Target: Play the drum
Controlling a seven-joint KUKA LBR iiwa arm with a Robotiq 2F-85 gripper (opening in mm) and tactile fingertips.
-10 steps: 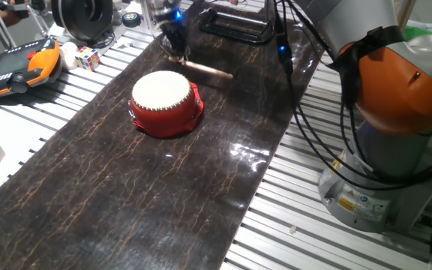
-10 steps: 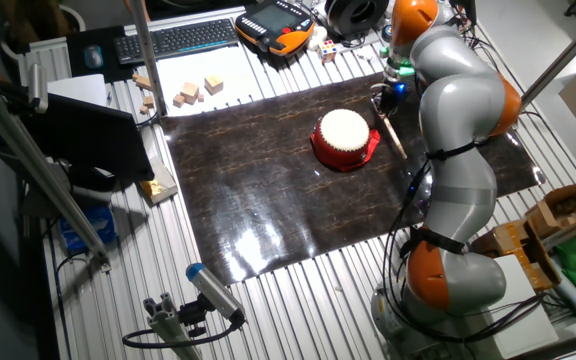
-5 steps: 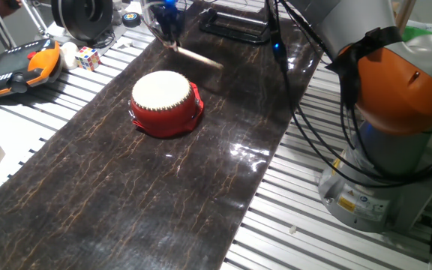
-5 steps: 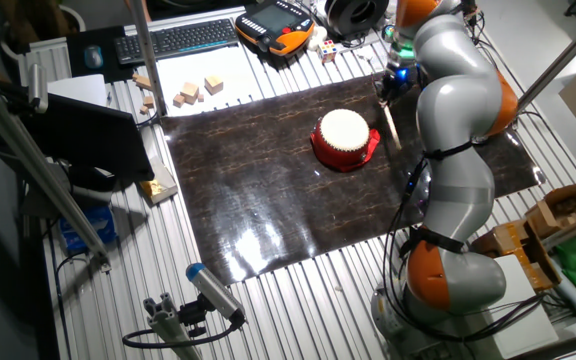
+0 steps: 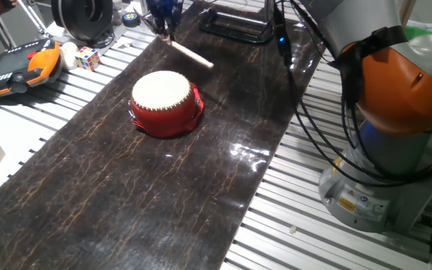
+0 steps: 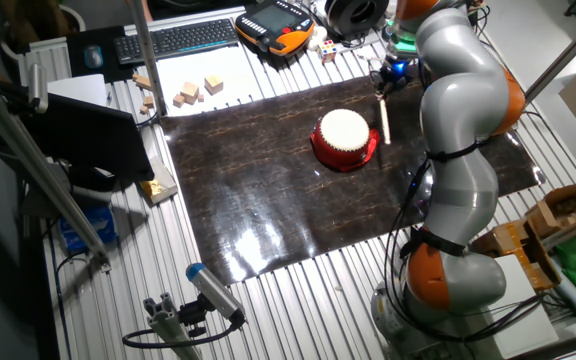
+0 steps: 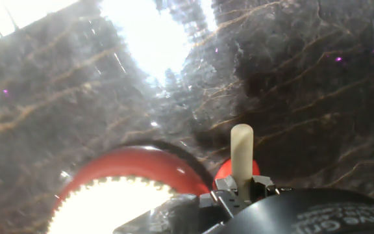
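The gripper (image 5: 163, 16) is clamped on the wooden stick (image 5: 191, 57), with the drum (image 5: 166, 102) sitting just below and beside the stick's free end (not touching), so a badly aimed swing could easily clip the red rim or whiff completely.

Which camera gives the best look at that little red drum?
One fixed view: the drum sits close and whole, cream skin and red rim clear. The other fixed view shows it whole but small. The hand view catches only its glaring edge.

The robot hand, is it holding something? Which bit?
Yes. The gripper holds the wooden stick by one end, and the rest pokes out beside the drum.
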